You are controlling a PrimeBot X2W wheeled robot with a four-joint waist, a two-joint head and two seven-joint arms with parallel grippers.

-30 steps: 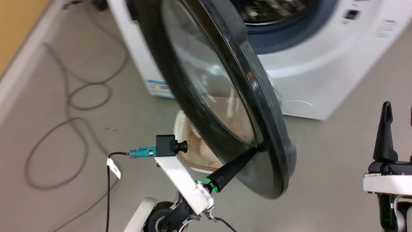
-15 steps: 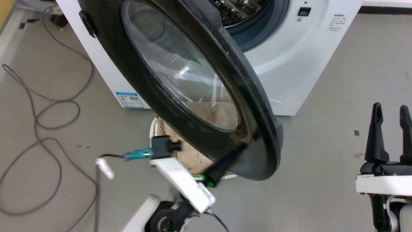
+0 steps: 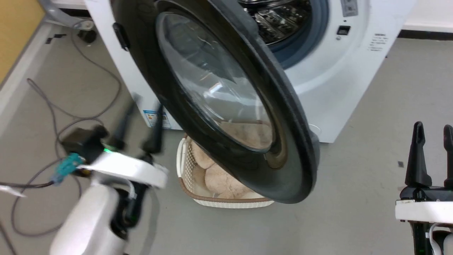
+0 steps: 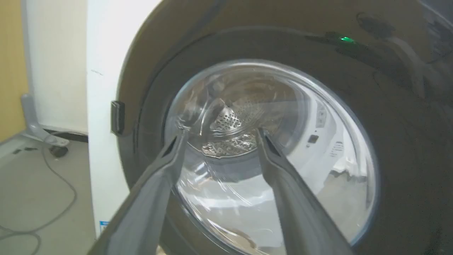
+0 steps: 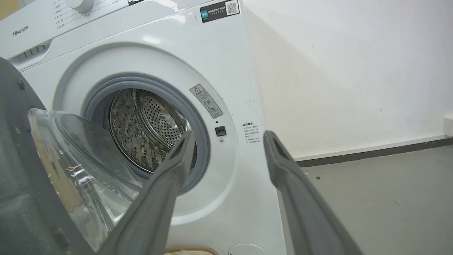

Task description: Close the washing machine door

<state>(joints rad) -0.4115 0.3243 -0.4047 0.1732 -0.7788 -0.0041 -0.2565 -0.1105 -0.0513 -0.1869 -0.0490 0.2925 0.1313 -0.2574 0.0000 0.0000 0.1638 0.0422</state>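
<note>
The washing machine door (image 3: 293,141), with a wide black rim and a bulging glass window (image 3: 212,88), stands swung half open in front of the drum (image 3: 279,21). My left gripper (image 3: 147,103) is blurred at the lower left, open and empty, and apart from the door's outer face. In the left wrist view its fingers (image 4: 166,166) point at the glass (image 4: 283,198) and rim (image 4: 407,106). My right gripper (image 3: 434,127) is open and empty at the lower right, well clear of the door. The right wrist view shows the right gripper (image 5: 230,134) facing the drum (image 5: 148,131) and the glass bowl (image 5: 81,152).
A white basket (image 3: 230,203) of beige laundry sits on the floor under the door. Grey cables (image 3: 53,106) loop over the floor at the left. The white machine body (image 3: 339,85) has a blue-grey rubber ring (image 5: 202,141) around the drum. A white wall (image 5: 354,71) stands to the right.
My left gripper has come off the door's lower rim and swung out to the left, fingers now spread. The head camera has shifted. The right gripper has stayed put.
</note>
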